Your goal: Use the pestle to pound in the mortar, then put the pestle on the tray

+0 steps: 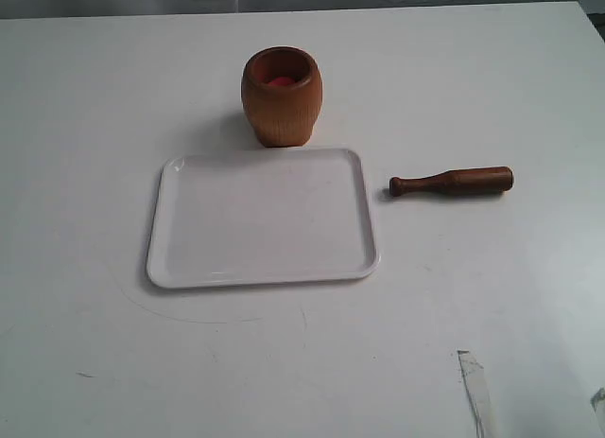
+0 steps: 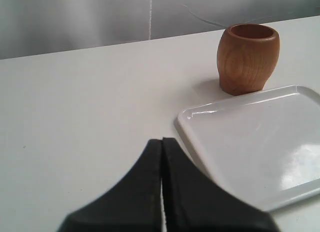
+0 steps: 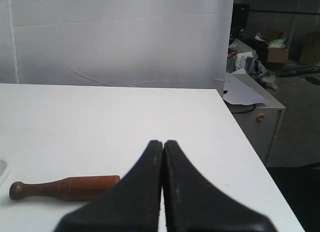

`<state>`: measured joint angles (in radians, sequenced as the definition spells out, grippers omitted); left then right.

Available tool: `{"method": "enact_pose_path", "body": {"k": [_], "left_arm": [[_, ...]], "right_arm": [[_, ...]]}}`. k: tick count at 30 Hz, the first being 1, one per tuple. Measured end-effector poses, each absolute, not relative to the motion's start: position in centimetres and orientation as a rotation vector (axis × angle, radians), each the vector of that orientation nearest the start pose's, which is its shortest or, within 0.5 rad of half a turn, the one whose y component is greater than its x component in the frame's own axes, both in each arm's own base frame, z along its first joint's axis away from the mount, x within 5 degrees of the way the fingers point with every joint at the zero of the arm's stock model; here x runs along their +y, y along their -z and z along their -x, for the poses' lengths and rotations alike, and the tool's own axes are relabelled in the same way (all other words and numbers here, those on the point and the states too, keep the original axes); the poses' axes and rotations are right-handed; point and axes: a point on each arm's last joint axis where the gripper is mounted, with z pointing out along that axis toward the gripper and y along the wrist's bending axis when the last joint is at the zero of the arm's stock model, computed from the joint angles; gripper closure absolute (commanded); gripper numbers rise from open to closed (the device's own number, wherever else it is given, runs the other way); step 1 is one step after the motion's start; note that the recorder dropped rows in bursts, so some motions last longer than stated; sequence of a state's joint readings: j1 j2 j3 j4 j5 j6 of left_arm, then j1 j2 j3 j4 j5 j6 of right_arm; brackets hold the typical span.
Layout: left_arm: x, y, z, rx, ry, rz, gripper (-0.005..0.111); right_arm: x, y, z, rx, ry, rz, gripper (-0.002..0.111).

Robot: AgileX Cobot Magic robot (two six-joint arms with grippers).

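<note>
- My left gripper [image 2: 162,142] has its two dark fingers pressed together along their whole length, with nothing between them
- My right gripper [image 3: 163,143] is the same: fingers closed flat against each other, gripping nothing
- Neither gripper shows in the exterior view, so I can only read them from the wrist views
- The mortar [image 1: 281,96] stands upright on the white table [image 1: 85,126], just behind the far edge of the tray [image 1: 263,220], nearer that edge's middle than its corners
- I cannot tell whether the mortar's base touches the tray's rim or stops just short of it
- The inside of the mortar looks reddish from above
- In my left wrist view the mortar [image 2: 247,58] sits beyond the tray [image 2: 260,137], and my closed fingertips show over the bare table just beside the tray's far left corner
- The tray lies flat and has nothing on it
- The pestle [image 1: 452,182] lies on its side on the table to the right of the tray, apart from the rim by a small gap
- Its small knob points toward the tray and its thick end points away
- In my right wrist view the pestle [image 3: 65,187] lies on the table near my closed fingers, not touching them
</note>
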<state>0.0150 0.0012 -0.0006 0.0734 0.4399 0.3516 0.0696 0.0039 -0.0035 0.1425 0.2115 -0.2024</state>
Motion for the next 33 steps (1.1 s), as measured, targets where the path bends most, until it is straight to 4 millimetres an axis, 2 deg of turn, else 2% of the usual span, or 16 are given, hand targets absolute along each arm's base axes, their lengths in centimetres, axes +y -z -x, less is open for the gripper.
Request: {"method": "enact_pose_path", "body": {"k": [14,22,33], "left_arm": [[0.4,-17.4,-5.1,1.901,-0.320,-0.367,0.107],[0.4,-17.4,-5.1,1.901,-0.320,-0.367,0.107],[0.4,-17.4,-5.1,1.901,-0.320,-0.367,0.107]], "right_arm": [[0.7,-19.6,-5.6,1.680,-0.037,0.127,0.108],[0.6,-20.9,-5.6,1.546,-0.236,-0.083,0.108],[0.6,-21.0,-5.6,1.528,-0.309,-0.157,0.108]]}}
